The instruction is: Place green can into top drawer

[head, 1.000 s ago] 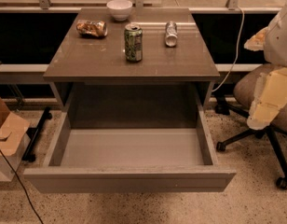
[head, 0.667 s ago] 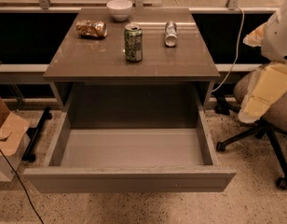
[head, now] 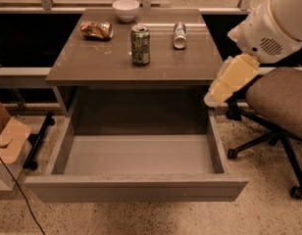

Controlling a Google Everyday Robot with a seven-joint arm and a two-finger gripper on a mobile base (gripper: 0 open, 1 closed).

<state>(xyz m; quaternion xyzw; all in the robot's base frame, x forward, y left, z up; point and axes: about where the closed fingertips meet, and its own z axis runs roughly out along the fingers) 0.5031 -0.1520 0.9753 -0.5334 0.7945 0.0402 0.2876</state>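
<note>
You're at the reach step: the green can (head: 140, 44) stands upright mid-bench (head: 92, 65), untouched, and the top drawer (head: 136, 190) is already pulled out under the front edge. Next move, by my read: bring the gripper (head: 217, 94) in over the right edge & close it around the can's body. The gripper hangs just off the right edge near the front-right corner, holding nothing; it is fully open.
</note>
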